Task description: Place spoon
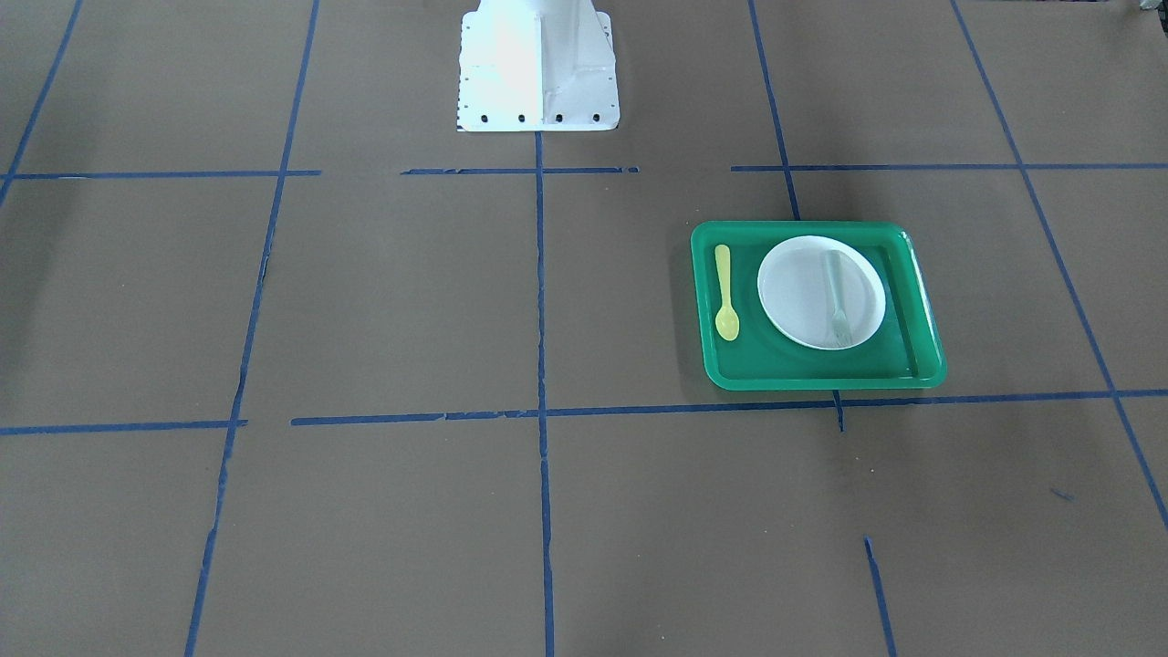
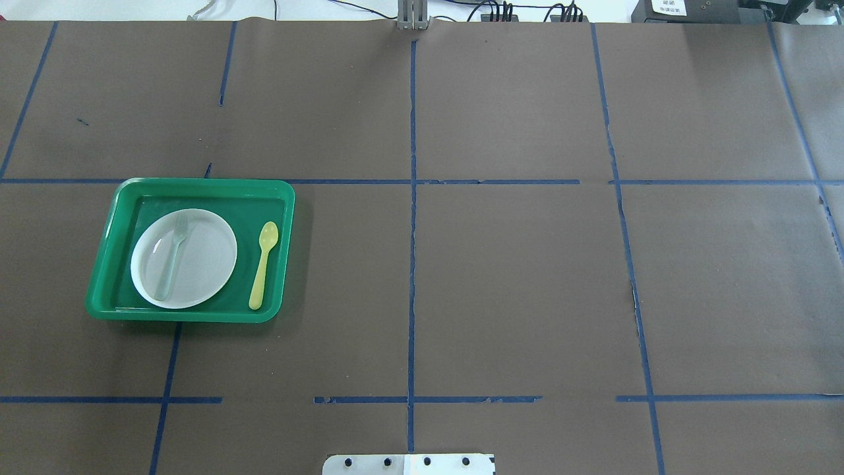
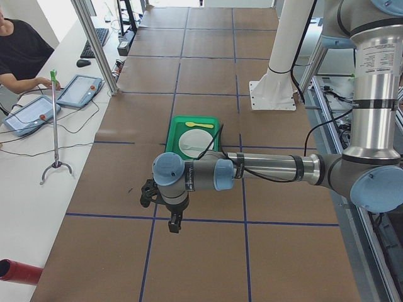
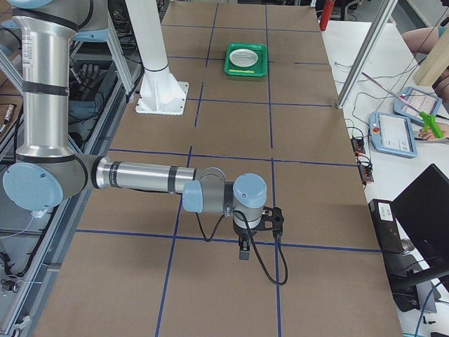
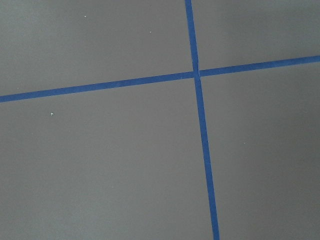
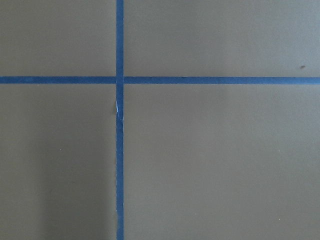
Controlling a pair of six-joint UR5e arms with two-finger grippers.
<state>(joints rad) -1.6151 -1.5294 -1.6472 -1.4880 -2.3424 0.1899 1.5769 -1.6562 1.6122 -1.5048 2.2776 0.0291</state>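
A yellow spoon (image 1: 726,294) (image 2: 264,264) lies flat in a green tray (image 1: 821,381) (image 2: 184,315), beside a white plate (image 1: 798,292) (image 2: 204,257) that carries a pale fork (image 1: 835,306) (image 2: 173,257). The spoon's bowl points away from the robot. Neither gripper appears in the overhead or front views. In the left side view my left gripper (image 3: 174,223) hangs over bare table, well short of the tray (image 3: 195,135). My right gripper (image 4: 243,251) hangs far from the tray (image 4: 245,59) in the right side view. Whether either is open or shut I cannot tell. Both wrist views show only tape lines.
Brown paper with blue tape lines covers the table. The robot's white base (image 1: 538,68) stands at the table's middle edge. A person sits at a side desk (image 3: 25,50) with tablets. A thin stand (image 3: 55,126) is on that desk.
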